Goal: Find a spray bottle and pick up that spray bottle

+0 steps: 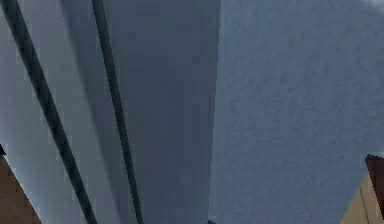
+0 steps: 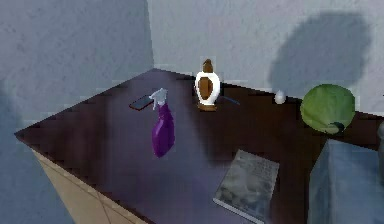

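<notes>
Dark countertop (image 2: 95, 130) bears a purple spray bottle (image 2: 162, 128) near a white-and-brown vase (image 2: 208, 85); the gripper's state cannot be told.

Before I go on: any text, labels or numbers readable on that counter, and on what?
None can be read.
Purple spray bottle: no label visible.
White and brown bottle: no legible marks.
Flat grey booklet: cover too blurred to read.

The spray bottle (image 2: 161, 130) is purple (its head grey), the countertop (image 2: 95, 125) dark brown, the round thing (image 2: 328, 107) green, the book (image 2: 248, 183) mottled grey.
</notes>
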